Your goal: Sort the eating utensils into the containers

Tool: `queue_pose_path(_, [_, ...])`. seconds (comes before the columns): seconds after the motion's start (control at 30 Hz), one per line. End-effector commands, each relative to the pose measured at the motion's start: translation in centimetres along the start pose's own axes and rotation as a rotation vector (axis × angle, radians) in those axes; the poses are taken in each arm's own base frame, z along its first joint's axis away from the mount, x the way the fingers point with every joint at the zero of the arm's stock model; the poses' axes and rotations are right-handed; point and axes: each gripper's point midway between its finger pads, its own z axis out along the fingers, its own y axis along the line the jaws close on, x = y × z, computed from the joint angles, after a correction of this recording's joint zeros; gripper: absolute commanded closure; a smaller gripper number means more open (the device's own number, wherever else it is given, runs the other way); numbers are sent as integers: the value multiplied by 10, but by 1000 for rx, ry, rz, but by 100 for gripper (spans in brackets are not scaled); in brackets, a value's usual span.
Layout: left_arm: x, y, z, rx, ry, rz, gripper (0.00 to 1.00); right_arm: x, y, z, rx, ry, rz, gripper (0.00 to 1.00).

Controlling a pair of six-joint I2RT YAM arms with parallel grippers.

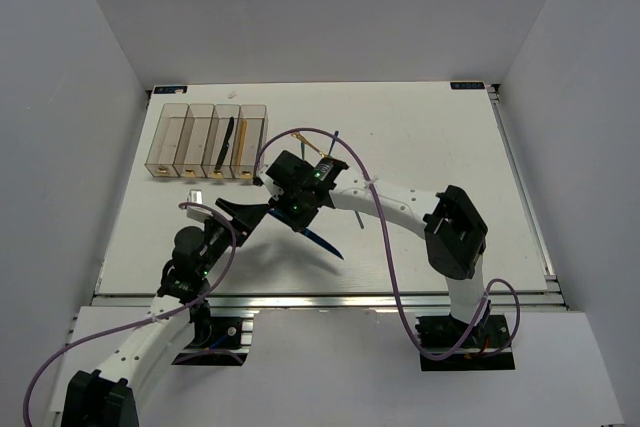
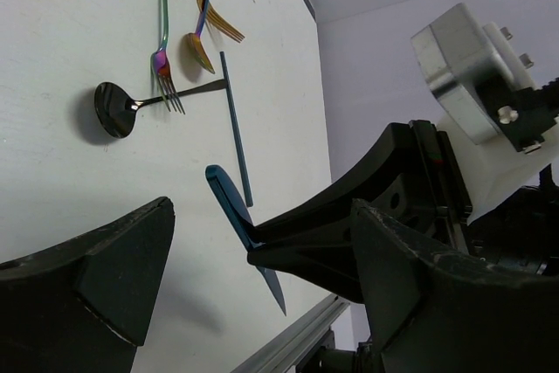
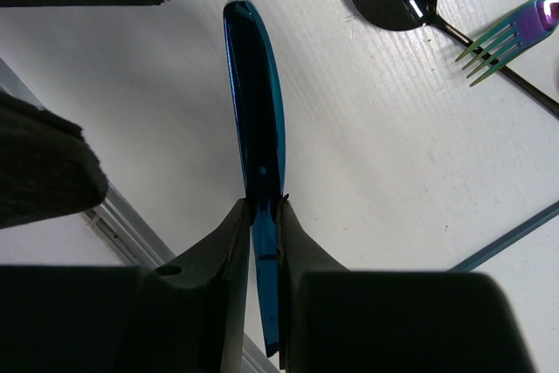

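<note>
Blue slim metal knife point(image 3: 253, 111) was held by the right gripper point(image 3: 265, 209). Its two black fingers were pressed together on the shaft partway along, with the rounded end sticking out ahead and the pointed end trailing back under the wrist. Knife appeared lifted off the white table point(image 1: 450, 147), its shadow lying apart from it in the left wrist view. Position: middle of the table's near half, right of and nearer than the clear brownish plastic containers point(image 1: 168, 137), which sat in a row of four at the far left. Left gripper point(image 1: 245, 211) sat just left of the knife, fingers spread wide, opening turned toward it, not touching it. Third bin from the left held a black slim utensil point(image 1: 228, 144); rightmost bin held a thin orange piece point(image 1: 243, 147), type not clear. Loose on the table beyond the knife: black spoon point(image 2: 113, 109), green iridescent fork point(image 2: 162, 32) with tines at the spoon's handle, gold spoon with a purple handle point(image 2: 198, 51), gold fork point(image 2: 223, 22), and a slim blue-grey chopstick point(image 2: 236, 128) lying nearer the knife's pointed end.
</note>
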Motion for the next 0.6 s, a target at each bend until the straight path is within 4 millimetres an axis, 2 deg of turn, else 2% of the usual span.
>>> queue_pose_path(0.0, [3,7,-1,-10,3,-7,10,-31,8,-31,-22,-116,-6,100])
queue_pose_path(0.3, [3,4,2,7,-1,-45,14,-40,16,-36,-37,-142,-13,100])
queue_pose_path(0.57, [7,15,5,-35,15,-57,16,-52,18,-41,-33,-168,-16,100])
